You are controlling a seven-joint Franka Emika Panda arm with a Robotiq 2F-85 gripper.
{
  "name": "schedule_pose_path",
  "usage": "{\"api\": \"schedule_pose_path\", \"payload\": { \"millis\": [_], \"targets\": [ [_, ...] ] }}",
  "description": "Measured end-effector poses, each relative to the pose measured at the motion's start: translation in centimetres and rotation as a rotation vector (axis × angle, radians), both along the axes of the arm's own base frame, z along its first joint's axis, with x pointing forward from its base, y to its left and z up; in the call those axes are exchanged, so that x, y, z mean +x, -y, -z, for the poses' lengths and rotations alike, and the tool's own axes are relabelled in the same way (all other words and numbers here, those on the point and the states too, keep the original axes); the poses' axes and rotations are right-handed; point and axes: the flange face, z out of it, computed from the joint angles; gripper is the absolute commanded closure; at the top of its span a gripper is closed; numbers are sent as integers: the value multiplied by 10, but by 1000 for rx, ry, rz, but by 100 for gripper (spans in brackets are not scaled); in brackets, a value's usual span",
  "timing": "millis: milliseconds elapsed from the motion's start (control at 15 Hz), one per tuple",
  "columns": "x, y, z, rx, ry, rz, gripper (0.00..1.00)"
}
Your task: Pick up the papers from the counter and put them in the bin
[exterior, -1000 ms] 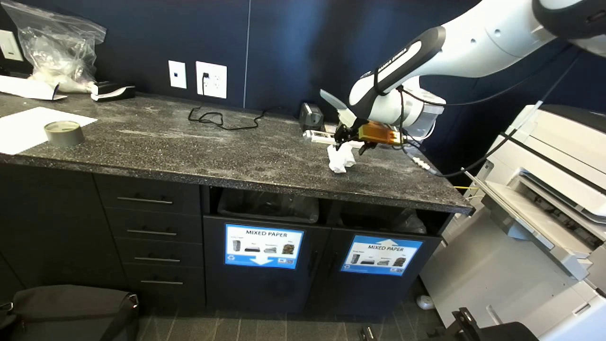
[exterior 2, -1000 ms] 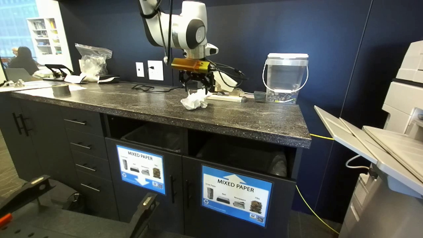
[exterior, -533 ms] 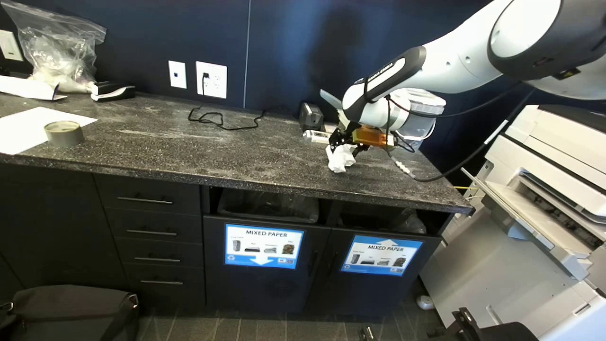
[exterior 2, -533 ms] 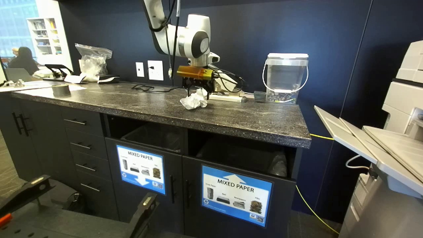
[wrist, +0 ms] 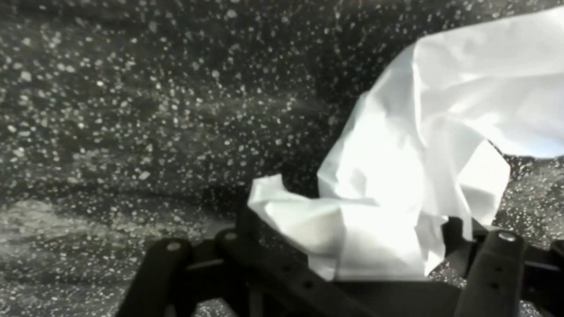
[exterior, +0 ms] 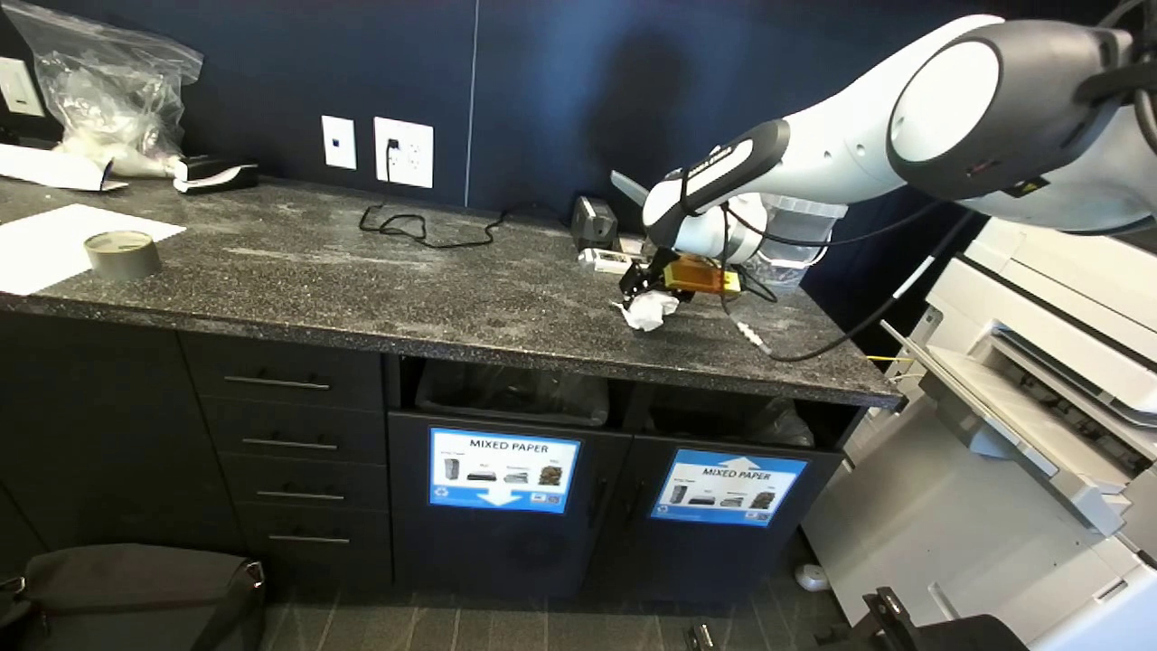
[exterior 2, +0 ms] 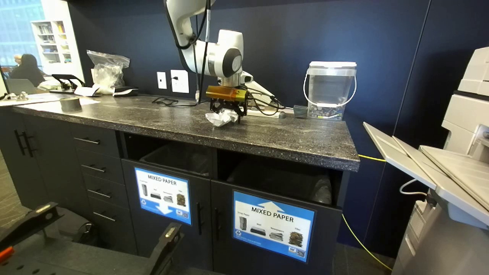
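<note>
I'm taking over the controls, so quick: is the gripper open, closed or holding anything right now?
Gripper: open, jaws spread wide with part of the crumpled white paper between them, not closed on it.

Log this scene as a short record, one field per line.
Paper: crumpled, white, on the counter
Gripper: jaws open, paper partly between them
Bins: two, under the counter, both signed MIXED PAPER
Tape: at the edge of a white sheet
Bucket: upright, lid on
Status: paper not yet binned
</note>
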Motion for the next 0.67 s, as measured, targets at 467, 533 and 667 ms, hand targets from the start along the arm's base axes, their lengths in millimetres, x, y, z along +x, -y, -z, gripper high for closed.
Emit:
{"api": "schedule_pose_path", "payload": {
  "millis": [467, 533, 667],
  "targets": [
    [8, 10, -6, -51, -5, -28, 87],
    [8, 11, -7, -59, -7, -34, 89],
    [9, 10, -9, -79, -12, -48, 92]
  ]
}}
